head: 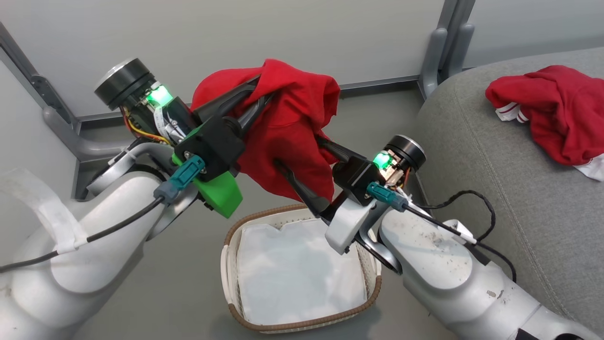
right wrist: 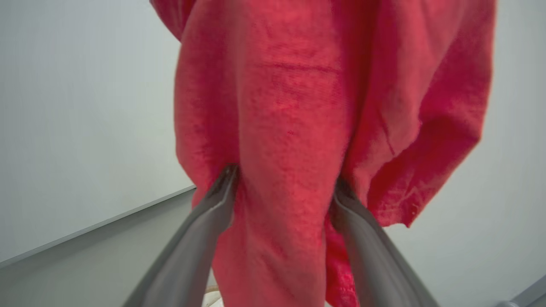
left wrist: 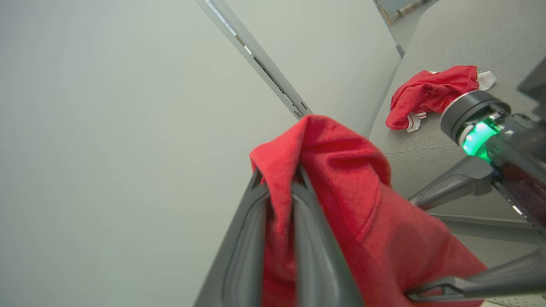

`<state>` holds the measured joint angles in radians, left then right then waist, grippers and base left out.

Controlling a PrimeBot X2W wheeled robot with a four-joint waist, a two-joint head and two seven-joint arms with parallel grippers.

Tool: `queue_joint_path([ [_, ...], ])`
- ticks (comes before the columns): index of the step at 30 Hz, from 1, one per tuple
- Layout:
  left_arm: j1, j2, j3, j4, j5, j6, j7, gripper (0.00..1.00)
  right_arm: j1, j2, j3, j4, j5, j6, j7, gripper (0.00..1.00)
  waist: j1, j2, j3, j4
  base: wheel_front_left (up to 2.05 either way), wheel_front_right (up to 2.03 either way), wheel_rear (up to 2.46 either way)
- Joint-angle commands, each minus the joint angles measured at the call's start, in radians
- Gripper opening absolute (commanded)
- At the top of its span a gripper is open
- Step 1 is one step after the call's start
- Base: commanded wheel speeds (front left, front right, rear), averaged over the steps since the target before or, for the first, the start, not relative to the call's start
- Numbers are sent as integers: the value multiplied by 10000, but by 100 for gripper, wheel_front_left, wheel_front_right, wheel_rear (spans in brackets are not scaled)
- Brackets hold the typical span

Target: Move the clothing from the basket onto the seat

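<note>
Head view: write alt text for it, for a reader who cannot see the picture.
The left gripper pinches a plain red garment lifted above the basket, while the right gripper, fingers spread, reaches into its lower folds. The basket holds a white liner sheet. A red-and-white garment lies on the grey seat at right.

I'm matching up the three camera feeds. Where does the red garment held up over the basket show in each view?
Head view: the held red garment top centre, over the basket, draped on both grippers' fingers.
Left wrist view: the garment lower centre-right, pinched between the fingers of the left gripper.
Right wrist view: the garment upper centre, between the spread fingers of the right gripper.
Shared landmark: the pale wall behind it.
</note>
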<state>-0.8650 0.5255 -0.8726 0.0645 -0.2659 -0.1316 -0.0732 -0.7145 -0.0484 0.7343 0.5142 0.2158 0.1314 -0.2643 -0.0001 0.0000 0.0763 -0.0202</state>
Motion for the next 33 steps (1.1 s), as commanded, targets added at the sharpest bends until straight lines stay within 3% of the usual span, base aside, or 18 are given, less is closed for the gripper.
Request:
queue_joint_path([
  [1, -186, -65, 8, -50, -130, 20, -67, 0, -158, -40, 113, 89, 182, -14, -2, 100, 1, 0, 5, 20, 0, 0, 0],
  [2, -184, -106, -3, -50, -152, 27, -71, 0, -263, -38, 206, 131, 291, -14, -2, 100, 1, 0, 13, 33, 0, 0, 0],
  [4, -176, -163, -2, -46, -199, 54, -73, 0, -418, -37, 340, 162, 446, -14, -2, 40, 1, 0, 38, 49, 0, 0, 0],
  [5, -152, -187, 17, -38, -241, 92, -73, 0, -461, -38, 434, 196, 533, -14, -2, 0, 1, 0, 57, 56, 0, 0, 0],
  [10, 200, -124, 230, 126, -632, 298, -73, 0, -637, -37, 479, 150, 772, -14, -1, 0, 1, 0, 188, 65, 0, 0, 0],
  [11, 298, -103, 326, 181, -770, 372, -110, 6, -653, -40, 431, 128, 755, -14, -1, 0, 1, 0, 213, 59, 0, 0, 0],
  [12, 386, -92, 399, 231, -875, 429, -155, 29, -659, -40, 378, 108, 723, -14, -1, 0, 1, 0, 233, 53, 0, 0, 0],
  [14, 601, -74, 542, 320, -1103, 565, -254, 47, -646, -37, 209, 55, 648, -14, -1, 0, 1, 0, 280, 35, 0, 0, 0],
  [15, 749, -94, 624, 384, -1273, 648, -334, 86, -618, -37, 109, 25, 611, -14, -1, 0, 1, 0, 305, 27, 0, 0, 0],
  [16, 879, -110, 674, 437, -1370, 716, -413, 100, -589, -38, 19, -2, 556, -14, -1, 0, 1, 0, 320, 18, 0, 0, 0],
  [21, 1733, -351, 862, 825, -1842, 1144, -968, 100, -372, -37, -545, -167, 297, -14, -1, 0, 1, 0, 384, -32, 0, 0, 0],
  [33, 3665, -1623, 1045, 1509, -2692, 1750, -1848, 100, 265, -115, -1979, -388, -350, -14, -1, 0, 1, 0, 442, -173, 0, 0, 0],
])
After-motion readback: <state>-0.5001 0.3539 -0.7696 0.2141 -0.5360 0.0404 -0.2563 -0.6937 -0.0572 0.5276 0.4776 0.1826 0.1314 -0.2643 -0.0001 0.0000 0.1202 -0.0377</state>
